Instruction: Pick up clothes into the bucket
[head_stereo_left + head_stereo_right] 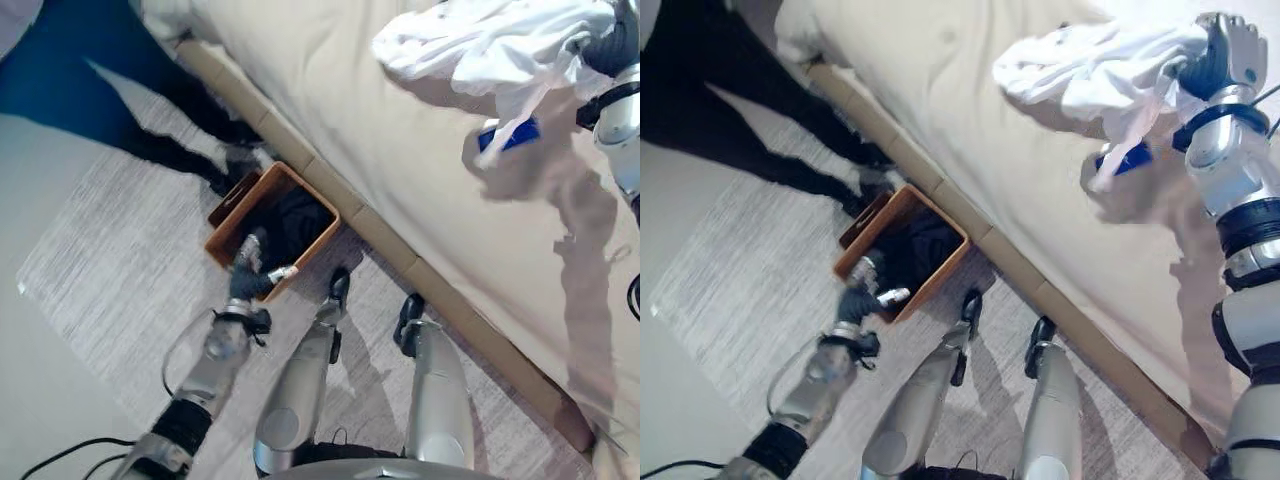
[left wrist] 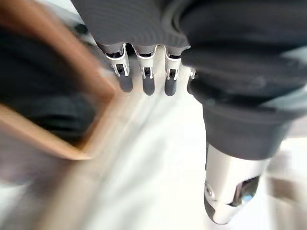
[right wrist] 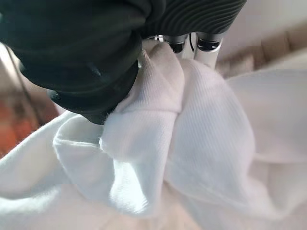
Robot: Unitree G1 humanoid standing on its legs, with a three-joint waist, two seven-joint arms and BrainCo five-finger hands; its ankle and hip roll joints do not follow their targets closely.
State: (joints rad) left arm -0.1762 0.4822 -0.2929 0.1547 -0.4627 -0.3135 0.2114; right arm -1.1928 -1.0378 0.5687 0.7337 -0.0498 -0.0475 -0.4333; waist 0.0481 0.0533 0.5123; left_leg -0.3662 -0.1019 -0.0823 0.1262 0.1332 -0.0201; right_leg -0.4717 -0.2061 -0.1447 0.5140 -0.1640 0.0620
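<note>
- The right hand (image 1: 1222, 52) is raised above the bed (image 1: 970, 110), its fingers curled tight into a bunched white garment (image 1: 1090, 70).
- In the right wrist view the white cloth (image 3: 192, 143) is gathered in thick folds between the dark ribbed cover and the fingers (image 3: 207, 48), which are pressed into it.
- The garment hangs off the hand, clear of the bedding, spreading toward the middle of the bed and casting a shadow on the beige cover beneath.
- A small blue item (image 1: 508, 138) lies on the bed just under the hanging cloth; what it is cannot be told.
- The bucket (image 1: 322, 236) is a brown box-shaped basket on the floor, set against the bed's wooden base (image 1: 380, 225), well apart from the lifted garment.
- Dark clothing (image 1: 292, 220) already lies inside the basket.
- The left hand (image 1: 246, 282) is raised above the basket's near corner, clear of its rim.
- In the left wrist view its fingers (image 2: 146, 76) are relaxed, pointing out from the cover with nothing in them, the thumb (image 2: 230, 191) apart from them; the basket's brown wall (image 2: 62, 143) sits beside them.
- A pale grey rug (image 1: 110, 270) covers the floor under the basket.
- A person's dark-clad legs (image 1: 740, 90) stand on the floor beyond the basket, next to the bed.
</note>
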